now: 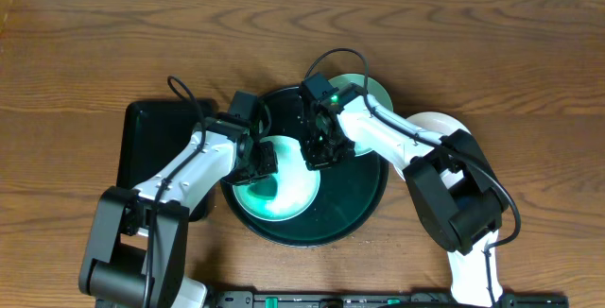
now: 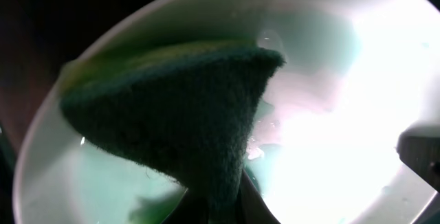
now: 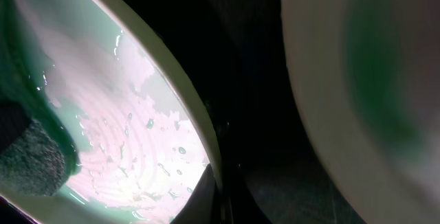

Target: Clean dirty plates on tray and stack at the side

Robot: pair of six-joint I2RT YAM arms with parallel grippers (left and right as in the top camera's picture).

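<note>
I'm scrubbing the plate [image 1: 284, 195] that sits in the lower left part of the tray [image 1: 364, 204], near the middle of the overhead frame. The left tool [image 1: 263, 160] is closed on the sponge [image 2: 185, 121]. In its wrist view the sponge narrows to a pinch at the bottom edge, and its dark face lies across the wet plate. The right tool [image 1: 317, 152] sits at the plate's upper right rim. In its wrist view the rim runs down between the fingers, so I judge it closed on that rim to steady the plate, though the contact itself is dark. To do this well, I want the sponge flat on the plate rather than on one corner. I also want slow arcs that cover the green patch at the lower left of the left wrist view, and light downward pressure so the plate doesn't skid on the glossy tray. The right grip should stay firm, and the sponge should stop short of those fingers. A second plate [image 1: 371, 93] waits at the tray's upper right edge with a green smear, and a white plate [image 1: 437, 124] rests on the bench [image 1: 95, 43] at the right.
</note>
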